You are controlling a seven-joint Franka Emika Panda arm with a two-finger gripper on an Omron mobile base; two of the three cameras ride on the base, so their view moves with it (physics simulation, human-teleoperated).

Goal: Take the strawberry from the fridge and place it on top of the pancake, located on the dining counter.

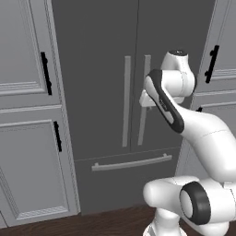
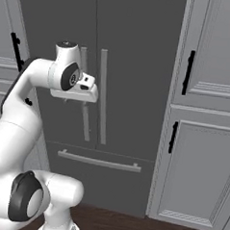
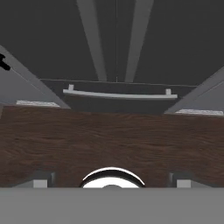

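Observation:
The fridge (image 1: 101, 69) is a tall dark grey double-door unit and both doors are shut. Its two long pale bar handles (image 1: 126, 101) run down the middle, with a drawer handle (image 1: 131, 162) below them. My gripper (image 2: 74, 100) hangs in front of the doors at handle height, pointing down at the floor. In the hand view its fingertips (image 3: 41, 179) stand far apart with nothing between them, so the gripper (image 3: 112, 180) is open. The strawberry is hidden behind the shut doors. The pancake and the dining counter are out of view.
Light grey panelled cabinets (image 1: 27, 115) with black handles (image 1: 45, 73) flank the fridge on the left, and more cabinets (image 2: 202, 141) on the right. A dark wooden floor (image 3: 109, 135) runs up to the fridge drawer (image 3: 118, 94).

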